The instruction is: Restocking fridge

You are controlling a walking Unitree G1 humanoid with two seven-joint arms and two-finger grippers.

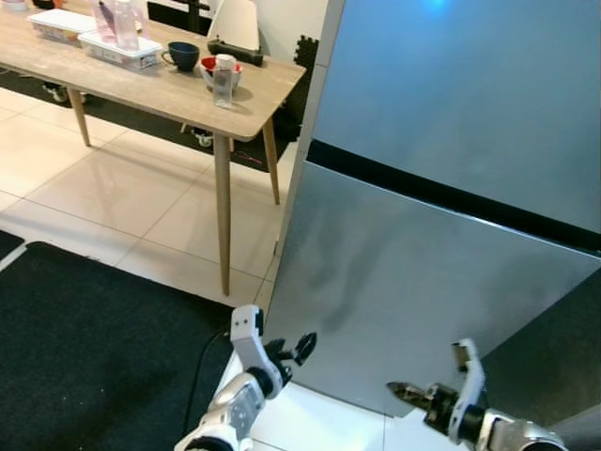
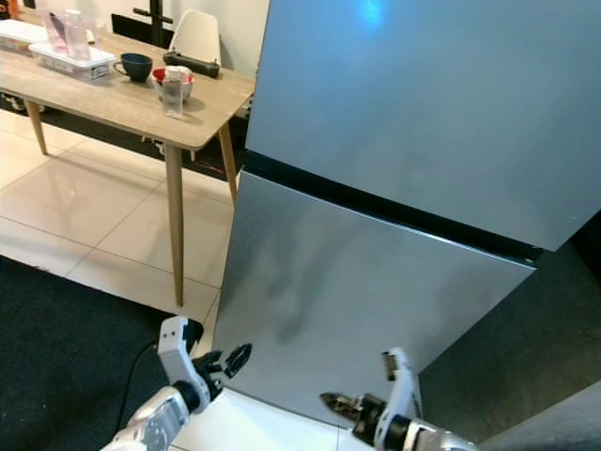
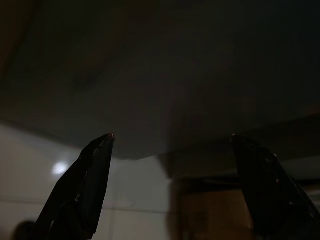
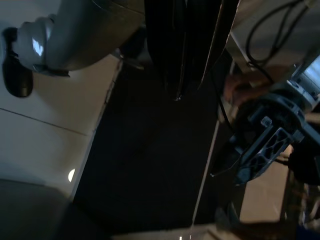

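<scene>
Low down, the left gripper spreads its tapered black fingers wide just before the fridge, a smooth brushed-steel slab split by a dark seam. The right gripper hovers near its bottom edge, fingers pressed together. Beside stands a wooden table.

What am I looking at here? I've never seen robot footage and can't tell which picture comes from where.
A humanoid robot stands facing a closed silver fridge. The two bright pictures come from a stereo camera on its head, looking down. Its left gripper and right gripper hang low near the fridge's lower door, holding nothing. The two dark pictures come from cameras on its wrists; the left one looks along two spread black fingers. Off to the robot's left, a wooden table carries a dark mug, a clear bottle and trays.
</scene>
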